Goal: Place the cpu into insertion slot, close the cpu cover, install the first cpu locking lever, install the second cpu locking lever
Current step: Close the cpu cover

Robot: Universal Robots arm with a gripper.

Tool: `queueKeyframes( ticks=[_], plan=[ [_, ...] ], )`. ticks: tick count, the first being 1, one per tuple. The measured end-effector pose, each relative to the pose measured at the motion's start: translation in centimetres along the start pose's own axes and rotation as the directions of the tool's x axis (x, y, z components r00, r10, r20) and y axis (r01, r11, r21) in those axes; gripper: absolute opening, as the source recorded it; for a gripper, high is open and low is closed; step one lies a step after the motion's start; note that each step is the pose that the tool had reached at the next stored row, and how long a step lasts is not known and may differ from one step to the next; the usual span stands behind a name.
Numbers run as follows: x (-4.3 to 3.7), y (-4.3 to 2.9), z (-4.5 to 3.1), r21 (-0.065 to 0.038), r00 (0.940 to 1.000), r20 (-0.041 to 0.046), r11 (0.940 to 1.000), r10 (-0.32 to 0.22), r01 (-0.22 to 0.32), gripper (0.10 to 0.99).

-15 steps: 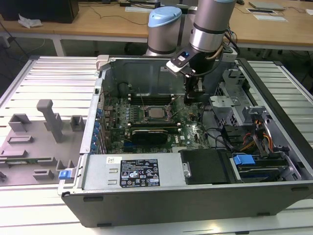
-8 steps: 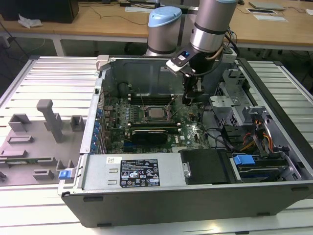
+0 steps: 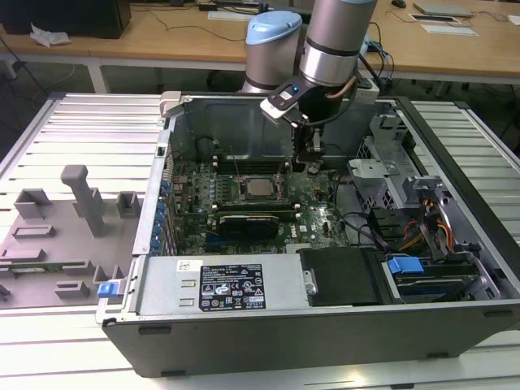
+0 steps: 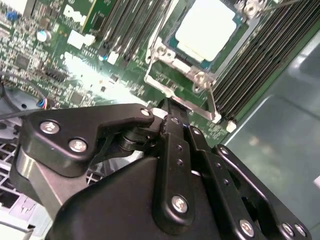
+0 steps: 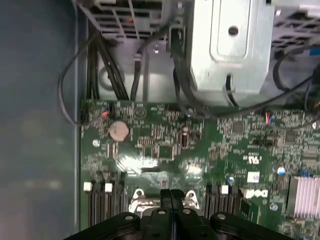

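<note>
We see the black two-finger gripper (image 5: pixel 171 193) with its fingers pressed flat together, and nothing shows between them. In the second wrist view the gripper (image 4: pixel 169 106) stands just beside one edge of the cpu cover (image 4: pixel 161 54), a thin silvery metal frame plate with a large square window, but we cannot tell if it touches. A thin silvery metal rod (image 4: pixel 212 100) runs along that frame near the fingertips.

We take twelve o'clock as the far side of the exterior view. There the gripper (image 3: pixel 312 168) hangs low inside the open black computer case (image 3: pixel 284 341). The cpu (image 3: pixel 258 188), a small flat square chip with a silvery-grey top, lies at about eight o'clock from the gripper. It is seated in the insertion slot (image 3: pixel 237 195), a square socket with a metal frame. In the second wrist view the cpu (image 4: pixel 207 27) lies uncovered, and the cover stands raised open beside it.

Long black memory slots (image 4: pixel 250 65) run beside the socket on the green motherboard (image 5: pixel 165 145). A grey metal drive cage (image 3: pixel 382 162) is at three o'clock from the gripper. A grey plastic parts holder (image 3: pixel 49 244) is at nine o'clock from the case.
</note>
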State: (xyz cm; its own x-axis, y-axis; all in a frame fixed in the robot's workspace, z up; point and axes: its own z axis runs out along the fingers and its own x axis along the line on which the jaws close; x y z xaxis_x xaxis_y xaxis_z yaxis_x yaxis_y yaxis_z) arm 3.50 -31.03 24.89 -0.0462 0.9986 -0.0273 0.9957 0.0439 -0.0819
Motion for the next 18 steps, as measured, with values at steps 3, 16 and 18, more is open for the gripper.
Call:
queueKeyframes(
  ticks=[3,16,18],
  plan=[
    [0.06,-0.68,0.05,-0.002,1.0,0.0002,1.0,0.0,0.0,0.106],
    [0.3,-3.28,0.43,-0.036,1.0,0.0014,0.9994,0.001,-0.001,0.106],
    [0.32,-3.81,0.53,-0.041,1.0,0.002,0.9991,0.001,-0.001,0.106]
  ],
)
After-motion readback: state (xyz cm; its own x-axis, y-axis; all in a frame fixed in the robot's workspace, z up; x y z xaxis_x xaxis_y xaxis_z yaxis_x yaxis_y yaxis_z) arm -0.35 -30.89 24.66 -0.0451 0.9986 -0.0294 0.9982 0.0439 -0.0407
